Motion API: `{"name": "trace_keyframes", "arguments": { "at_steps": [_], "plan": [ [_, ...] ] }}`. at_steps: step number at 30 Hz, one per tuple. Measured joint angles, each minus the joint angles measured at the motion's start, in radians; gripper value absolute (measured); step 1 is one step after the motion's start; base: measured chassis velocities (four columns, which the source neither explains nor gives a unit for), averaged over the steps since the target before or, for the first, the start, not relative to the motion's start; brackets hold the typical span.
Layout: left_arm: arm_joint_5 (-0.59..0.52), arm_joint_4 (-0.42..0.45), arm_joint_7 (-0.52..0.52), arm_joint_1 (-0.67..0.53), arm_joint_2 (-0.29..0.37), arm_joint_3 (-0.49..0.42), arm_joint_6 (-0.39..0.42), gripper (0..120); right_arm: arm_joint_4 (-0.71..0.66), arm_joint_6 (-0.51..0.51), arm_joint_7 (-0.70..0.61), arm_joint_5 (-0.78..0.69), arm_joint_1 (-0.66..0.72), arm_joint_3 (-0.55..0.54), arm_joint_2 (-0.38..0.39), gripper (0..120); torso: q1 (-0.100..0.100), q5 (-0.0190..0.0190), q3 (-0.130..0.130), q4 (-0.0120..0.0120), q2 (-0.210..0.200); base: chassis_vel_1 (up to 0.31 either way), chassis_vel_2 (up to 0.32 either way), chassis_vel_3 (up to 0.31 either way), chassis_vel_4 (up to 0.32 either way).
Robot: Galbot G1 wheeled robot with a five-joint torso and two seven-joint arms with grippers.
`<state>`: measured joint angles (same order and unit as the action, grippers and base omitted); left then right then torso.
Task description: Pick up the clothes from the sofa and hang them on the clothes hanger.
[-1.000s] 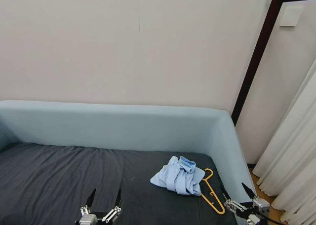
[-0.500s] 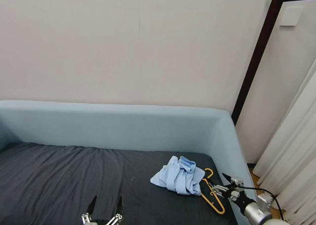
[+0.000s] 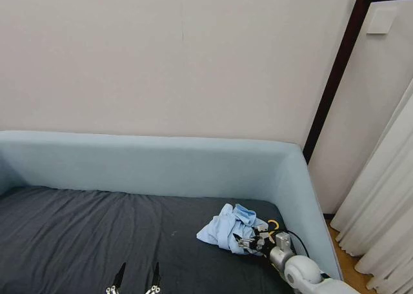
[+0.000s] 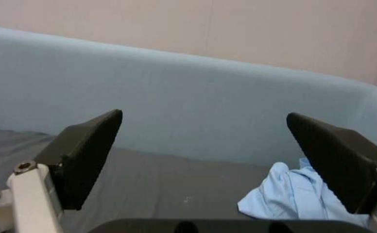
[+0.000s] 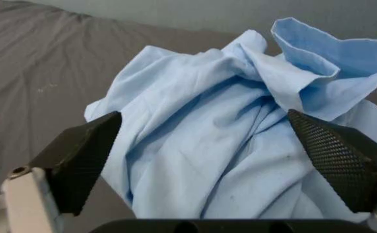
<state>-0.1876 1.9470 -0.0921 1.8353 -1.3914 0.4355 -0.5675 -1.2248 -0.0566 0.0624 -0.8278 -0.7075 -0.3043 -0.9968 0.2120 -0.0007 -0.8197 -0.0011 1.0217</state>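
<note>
Blue crumpled shirt point(image 3: 227, 229) lies at the right end of the sofa point(image 3: 161, 168), beside an orange hanger point(image 3: 274, 225). The right gripper point(image 3: 249, 241) hangs just over it, jaws spread wide and empty (placed, I judge, to straddle a fold). The left gripper point(image 3: 137, 278) waits near, also spread and empty.

Right gripper point(image 3: 249, 241): black wedge fingers point(image 5: 334, 158) with a dimpled texture. Right behind it, a rounded pale-grey wrist point(image 3: 300, 269) and a looping black cable point(image 3: 300, 239). Left gripper point(image 3: 137, 281) looks identical, with a small screw point(image 4: 25, 167) on its white bracket point(image 4: 29, 201).
</note>
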Motion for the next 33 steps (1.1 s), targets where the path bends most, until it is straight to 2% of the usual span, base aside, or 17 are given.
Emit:
{"name": "trace_keyframes", "arguments": {
  "at_steps": [3, 7, 9, 12, 16, 20, 22, 24, 25, 27, 33],
  "plan": [
    [-0.001, 0.0, 0.0, 0.0, -0.001, 0.0, -0.002, 100, 0.019, 0.001, 0.0, 0.008, 0.007, -0.006, -0.006, 88, 0.0, -0.0001, 0.0, -0.0003, 0.0, 0.0, 0.0, 0.0, 0.0],
    [-0.001, 0.0, 0.0, 0.0, -0.01, 0.0, -0.005, 100, 0.053, 0.002, 0.003, 0.022, 0.015, -0.017, -0.019, 68, 0.0, 0.0, 0.0, -0.0002, 0.0, 0.0, 0.0, 0.0, 0.0],
    [-0.001, 0.0, 0.0, 0.0, -0.012, 0.0, -0.005, 100, 0.055, 0.003, 0.004, 0.023, 0.015, -0.019, -0.02, 65, 0.0, 0.0, 0.0, -0.0002, 0.0, 0.0, 0.0, 0.0, 0.0],
    [-0.003, 0.0, -0.001, -0.001, -0.014, 0.0, -0.006, 100, 0.058, 0.006, 0.01, 0.024, 0.013, -0.024, -0.024, 50, 0.0, 0.0, 0.0, -0.0001, 0.0, 0.0, 0.0, 0.0, 0.0],
    [-0.004, 0.0, -0.001, -0.003, -0.014, 0.001, -0.006, 100, 0.06, 0.01, 0.012, 0.025, 0.013, -0.026, -0.026, 41, 0.0, 0.0, 0.0, -0.0001, 0.0, 0.0, 0.0, 0.0, 0.0],
    [-0.004, -0.001, -0.001, -0.003, -0.018, 0.0, -0.006, 100, 0.063, 0.016, 0.013, 0.026, 0.013, -0.027, -0.028, 22, 0.0, 0.0001, 0.0, 0.0, 0.0, 0.0, 0.0, 0.0, 0.0],
    [-0.005, -0.002, -0.001, -0.003, -0.019, 0.0, -0.006, 100, 0.063, 0.018, 0.013, 0.027, 0.013, -0.028, -0.028, 19, 0.0, 0.0001, 0.0, 0.0, 0.0, 0.0, 0.0, 0.0, 0.0],
    [-0.005, -0.005, -0.001, -0.004, -0.02, -0.002, -0.006, 100, 0.063, 0.023, 0.013, 0.027, 0.013, -0.028, -0.026, 8, 0.0, 0.0001, 0.0, 0.0, 0.0, 0.0, 0.0, 0.0, 0.0],
    [-0.005, -0.005, -0.001, -0.004, -0.02, -0.002, -0.006, 100, 0.063, 0.023, 0.013, 0.027, 0.013, -0.028, -0.026, 8, 0.0, 0.0001, 0.0, 0.0, 0.0, 0.0, 0.0, 0.0, 0.0],
    [-0.005, -0.008, -0.001, -0.006, -0.02, -0.003, -0.006, 100, 0.061, 0.027, 0.013, 0.026, 0.011, -0.028, -0.025, 0, 0.0, 0.0002, 0.0, -0.0001, 0.0, 0.0, 0.0, 0.0, 0.0],
    [-0.006, -0.01, -0.003, -0.008, -0.018, -0.003, -0.006, 100, 0.022, 0.032, 0.005, 0.021, -0.002, -0.023, -0.012, 0, 0.0, 0.0002, 0.0, -0.0001, 0.0, 0.0, 0.0, 0.0, 0.0]
  ]
}}
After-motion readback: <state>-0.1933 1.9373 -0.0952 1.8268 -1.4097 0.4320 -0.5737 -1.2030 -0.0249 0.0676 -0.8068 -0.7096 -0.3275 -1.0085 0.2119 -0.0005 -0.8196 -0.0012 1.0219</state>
